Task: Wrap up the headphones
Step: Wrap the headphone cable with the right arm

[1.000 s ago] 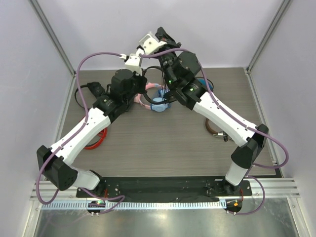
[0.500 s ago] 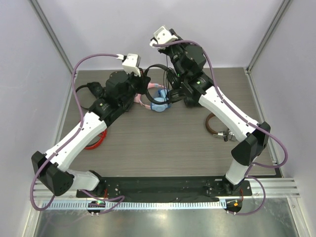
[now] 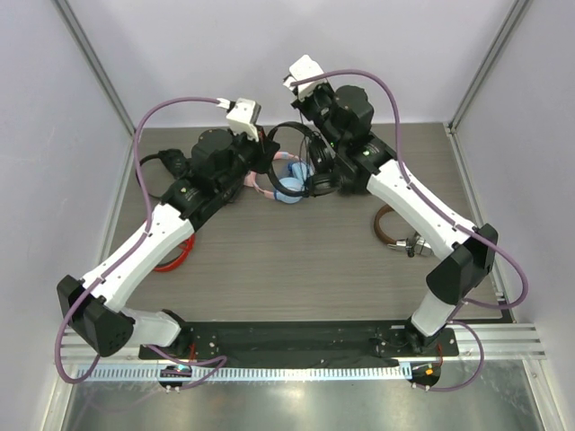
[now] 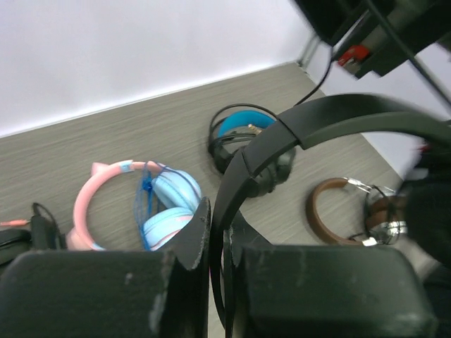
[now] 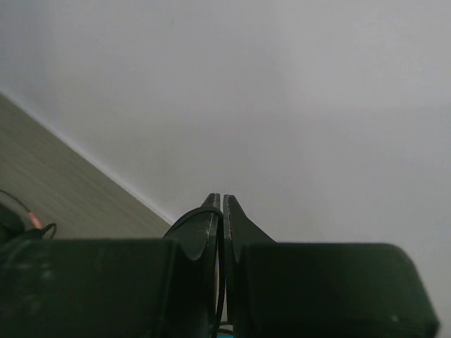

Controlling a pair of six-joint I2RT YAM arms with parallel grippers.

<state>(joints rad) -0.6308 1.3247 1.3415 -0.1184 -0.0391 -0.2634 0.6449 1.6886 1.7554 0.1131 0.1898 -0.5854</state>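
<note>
Your left gripper [image 4: 217, 213] is clamping the thin black headband of the headphones [image 4: 331, 116], its fingers pressing together on the band right where it starts to curve, so the band is arching up and away to the right in the left wrist view. You are holding the headphones in the air over the far middle of the table [image 3: 296, 269], between the two arms, with one round earcup hanging down beside the right forearm in the top view. Your right gripper [image 5: 221, 201] is reaching in high from the other side, pointing toward the back wall, and its fingers are squeezing almost fully together on the thin black cable [image 5: 184, 222], which is looping in from the left and slipping into the narrow slit between them. Below the raised headphones, a pink-and-blue pair [image 4: 165, 204] is lying on the wood-grain surface, and just beyond it a bulkier black pair with a blue lining [image 4: 243, 125] is sitting near the back edge. A brown pair [image 4: 331, 215] with metal fittings is lying well off to the right, close to your right arm. A red loop [image 3: 175, 256] is peeking out from under your left arm at the left side of the table; you cannot tell from here what it belongs to.
</note>
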